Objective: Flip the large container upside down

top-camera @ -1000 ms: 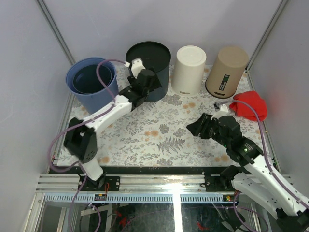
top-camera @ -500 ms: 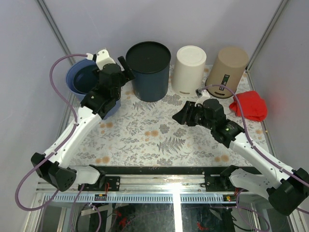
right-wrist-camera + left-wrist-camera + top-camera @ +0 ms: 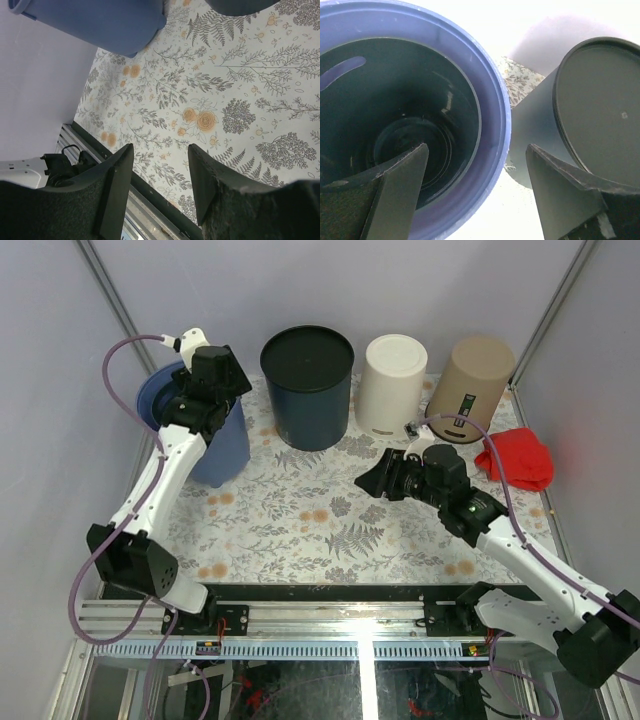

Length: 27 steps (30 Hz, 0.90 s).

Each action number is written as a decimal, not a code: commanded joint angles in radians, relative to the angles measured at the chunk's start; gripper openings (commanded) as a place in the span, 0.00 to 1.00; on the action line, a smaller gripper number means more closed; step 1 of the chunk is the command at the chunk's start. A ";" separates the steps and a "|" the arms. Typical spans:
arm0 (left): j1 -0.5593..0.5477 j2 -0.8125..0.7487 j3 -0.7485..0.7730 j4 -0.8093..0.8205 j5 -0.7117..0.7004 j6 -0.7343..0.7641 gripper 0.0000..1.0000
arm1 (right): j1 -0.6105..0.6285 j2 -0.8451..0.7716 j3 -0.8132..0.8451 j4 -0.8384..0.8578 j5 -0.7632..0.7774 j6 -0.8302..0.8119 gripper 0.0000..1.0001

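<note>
Left gripper (image 3: 476,150) has swung off the dark navy cylinder with the flat black top (image 3: 308,390) to the large blue plastic tub (image 3: 228,445), which sits mouth-up at ten o'clock. Its claw is wide and empty, with the tub's rim lying between its fingers in the wrist view, likely lining up a rim grip, flip not yet begun. Right gripper (image 3: 160,147), half open and empty, has advanced over the floral mat (image 3: 320,530), about three o'clock.

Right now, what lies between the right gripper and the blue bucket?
Only bare floral cloth between right gripper and bucket, shown in the top and right wrist views.
</note>
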<state>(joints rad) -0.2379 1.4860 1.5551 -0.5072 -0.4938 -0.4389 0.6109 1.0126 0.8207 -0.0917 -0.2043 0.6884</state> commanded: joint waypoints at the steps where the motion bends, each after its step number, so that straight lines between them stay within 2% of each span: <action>1: 0.052 0.059 0.061 -0.053 0.079 -0.032 0.77 | 0.007 -0.041 -0.004 0.051 -0.018 -0.002 0.54; 15: 0.103 0.154 0.070 -0.073 0.112 -0.049 0.74 | 0.008 -0.043 -0.012 0.052 -0.022 -0.010 0.54; 23: 0.103 0.199 0.066 -0.072 0.109 -0.041 0.68 | 0.007 -0.058 -0.019 0.039 -0.011 -0.013 0.55; 27: 0.104 0.214 0.066 -0.068 0.116 -0.035 0.56 | 0.007 -0.064 -0.025 0.041 -0.010 -0.009 0.55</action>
<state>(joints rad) -0.1345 1.6657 1.6081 -0.5678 -0.3996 -0.4919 0.6109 0.9745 0.7994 -0.0837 -0.2039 0.6876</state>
